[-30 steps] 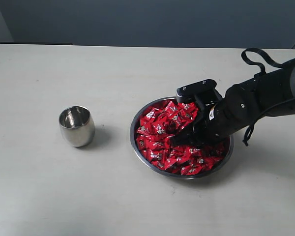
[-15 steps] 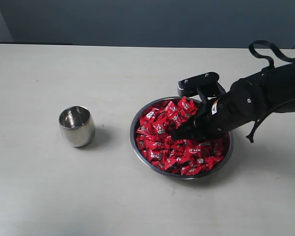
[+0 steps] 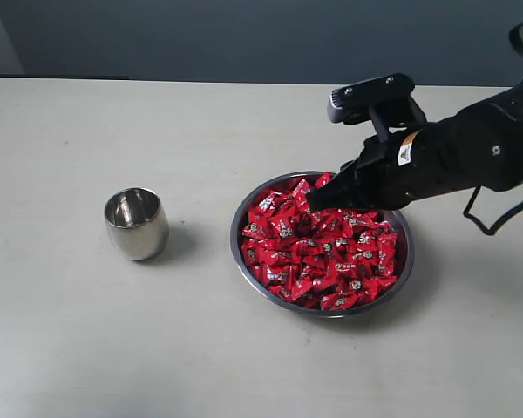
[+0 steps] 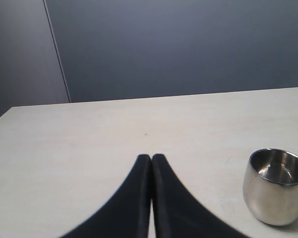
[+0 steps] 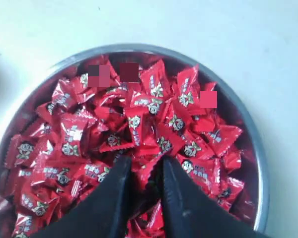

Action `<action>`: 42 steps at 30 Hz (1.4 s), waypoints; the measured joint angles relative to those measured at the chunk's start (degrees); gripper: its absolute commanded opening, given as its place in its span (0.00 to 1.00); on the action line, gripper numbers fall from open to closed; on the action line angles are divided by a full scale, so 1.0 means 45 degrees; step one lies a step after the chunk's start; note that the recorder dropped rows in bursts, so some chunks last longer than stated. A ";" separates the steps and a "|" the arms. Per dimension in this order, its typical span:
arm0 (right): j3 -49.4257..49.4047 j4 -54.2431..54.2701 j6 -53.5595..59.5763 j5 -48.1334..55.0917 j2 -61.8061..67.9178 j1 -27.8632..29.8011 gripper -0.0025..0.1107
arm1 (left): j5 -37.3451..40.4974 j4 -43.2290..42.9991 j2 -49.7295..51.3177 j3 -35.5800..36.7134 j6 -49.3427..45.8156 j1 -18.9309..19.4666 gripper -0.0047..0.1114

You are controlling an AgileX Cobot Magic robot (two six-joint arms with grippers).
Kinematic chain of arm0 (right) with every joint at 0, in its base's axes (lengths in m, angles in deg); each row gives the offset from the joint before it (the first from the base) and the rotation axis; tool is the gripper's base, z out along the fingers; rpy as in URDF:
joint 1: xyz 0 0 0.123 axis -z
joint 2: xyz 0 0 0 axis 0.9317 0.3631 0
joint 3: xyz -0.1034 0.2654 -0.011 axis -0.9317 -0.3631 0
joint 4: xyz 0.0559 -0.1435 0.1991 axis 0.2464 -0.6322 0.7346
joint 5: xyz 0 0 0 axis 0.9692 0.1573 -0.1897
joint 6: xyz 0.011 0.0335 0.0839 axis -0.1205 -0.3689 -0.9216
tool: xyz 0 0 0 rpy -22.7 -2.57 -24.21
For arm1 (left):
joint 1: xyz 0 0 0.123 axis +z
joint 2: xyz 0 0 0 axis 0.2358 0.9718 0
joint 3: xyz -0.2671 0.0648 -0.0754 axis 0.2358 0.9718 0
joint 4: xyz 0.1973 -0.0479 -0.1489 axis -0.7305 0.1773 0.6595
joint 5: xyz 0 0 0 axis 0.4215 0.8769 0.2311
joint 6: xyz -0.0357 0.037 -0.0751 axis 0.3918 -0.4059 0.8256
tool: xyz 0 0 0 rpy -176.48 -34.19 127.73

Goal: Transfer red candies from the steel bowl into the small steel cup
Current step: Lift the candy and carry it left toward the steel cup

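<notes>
Since a second ago the right pincer (image 3: 319, 198) has risen out of the heap in the steel bowl (image 3: 234, 232), nearly straight up. Its arm now sits higher over the counter (image 3: 113, 340) than before. The bowl and the cup have not shifted.

Right pincer: the jaws stand partly closed, a narrow gap between them. In the right wrist view a single red candy (image 5: 142, 173) sits pinched in that gap, its crinkled edge showing between the two black fingers (image 5: 120, 181). The tips hang well above the heap, over the middle of the bowl.

Red candies (image 3: 318, 261): the mass of them lies piled in the steel bowl, filling it nearly from rim to rim. The wrappers are shiny red with small white-silver marks.

Small steel cup (image 3: 136, 223): upright on the counter, to the left of the bowl and well apart from it, mouth up. The left wrist view shows the same cup (image 4: 277, 187) standing near the left pincer (image 4: 151, 156).

Left pincer: the two black fingers are pressed flat together with nothing between them, well above the bare counter. It does not appear in the exterior view.
</notes>
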 measured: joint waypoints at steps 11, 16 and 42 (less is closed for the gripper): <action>0.0000 -0.0301 0.0518 -0.1106 -0.1588 0.0000 0.11 | 0.0000 0.0000 0.0000 0.0000 0.0000 0.0000 0.04; 0.0000 -0.0301 0.0770 -0.1766 -0.1588 -0.0064 0.11 | 0.0000 0.0000 0.0000 0.0000 0.0000 0.0000 0.04; 0.1977 -0.0301 0.1883 -0.1921 0.0144 -0.0707 0.11 | 0.0000 0.0000 0.0000 0.0000 0.0000 0.0000 0.04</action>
